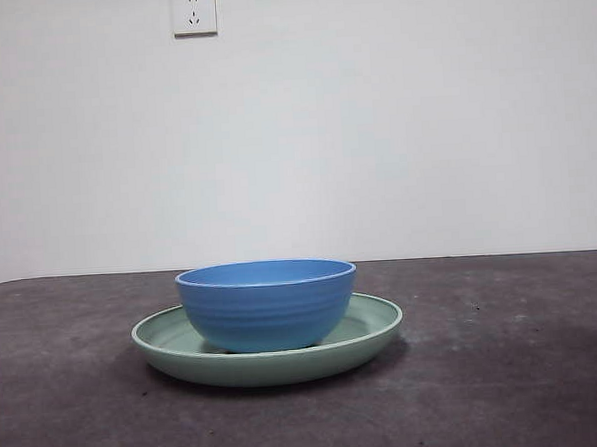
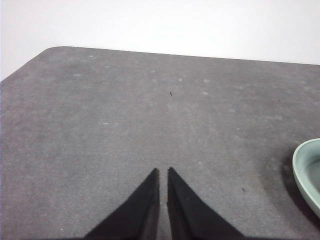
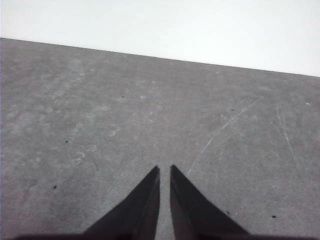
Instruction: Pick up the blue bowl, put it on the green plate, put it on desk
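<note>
left claw (image 2: 163, 172) tips nearly together, seemingly empty | desk (image 2: 125, 115) below | green plate (image 2: 307, 172) rim alongside

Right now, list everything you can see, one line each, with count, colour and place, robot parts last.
blue bowl: one, medium blue, upright in the middle of the green plate.
green plate: one, pale mint green, on the desk under the bowl.
desk: one, dark grey-brown, under everything.
wall socket: one, white, high on the white back wall.
left gripper: one, black, shut, over bare desk beside the plate's edge.
right gripper: one, black, shut, over bare desk.
</note>
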`<state>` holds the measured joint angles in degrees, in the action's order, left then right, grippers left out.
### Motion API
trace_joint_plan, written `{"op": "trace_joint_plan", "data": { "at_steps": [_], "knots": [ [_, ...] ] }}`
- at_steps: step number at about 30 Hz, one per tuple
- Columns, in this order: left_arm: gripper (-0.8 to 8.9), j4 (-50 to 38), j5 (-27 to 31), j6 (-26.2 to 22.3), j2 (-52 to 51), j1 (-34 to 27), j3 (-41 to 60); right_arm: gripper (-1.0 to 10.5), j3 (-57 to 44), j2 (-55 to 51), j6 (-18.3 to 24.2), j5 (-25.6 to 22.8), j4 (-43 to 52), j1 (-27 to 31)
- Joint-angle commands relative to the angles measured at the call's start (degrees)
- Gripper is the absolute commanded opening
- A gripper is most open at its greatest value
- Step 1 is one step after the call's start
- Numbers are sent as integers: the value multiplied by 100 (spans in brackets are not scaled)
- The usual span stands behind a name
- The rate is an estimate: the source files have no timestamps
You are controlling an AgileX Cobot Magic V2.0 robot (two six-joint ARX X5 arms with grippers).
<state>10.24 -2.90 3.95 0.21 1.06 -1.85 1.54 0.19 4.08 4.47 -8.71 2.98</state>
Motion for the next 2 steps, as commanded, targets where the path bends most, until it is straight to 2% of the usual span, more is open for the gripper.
{"op": "trace_joint_plan", "data": {
  "at_steps": [1,2],
  "knots": [
    [27,46,15,-2,-2,13,116,30,-37,2,-44,-2,57,-4],
    [27,46,15,-2,-2,13,116,30,-37,2,-44,-2,57,-4]
  ]
}}
